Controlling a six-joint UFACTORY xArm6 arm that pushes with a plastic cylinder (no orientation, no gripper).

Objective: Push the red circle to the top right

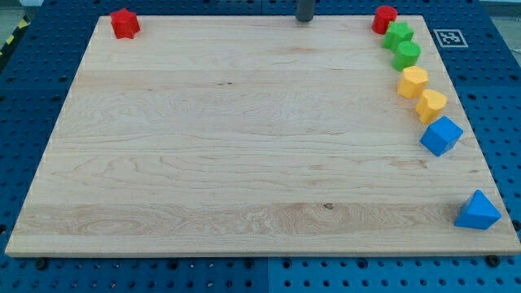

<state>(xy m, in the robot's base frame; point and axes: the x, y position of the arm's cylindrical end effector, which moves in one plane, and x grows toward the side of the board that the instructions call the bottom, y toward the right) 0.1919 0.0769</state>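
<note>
While the wooden board (244,146) lies on a blue pegboard (505,73), my tip (304,20) touches down at the view's top centre, bare, holding nothing; the red circle (384,18) sits well to its right, in the top-right corner beside a green block (398,35).

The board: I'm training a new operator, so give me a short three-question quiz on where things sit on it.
1. True or false: the red circle sits at the board's top right corner.
2. Which block lies nearest the view's bottom right? A) blue cube B) blue triangle C) red star
3. How many yellow blocks are there?

Key: 1 true; 2 B; 3 two.

For reference, my tip is at the top edge, left of the red circle, touching no block, and two green blocks lie just below that circle.
</note>
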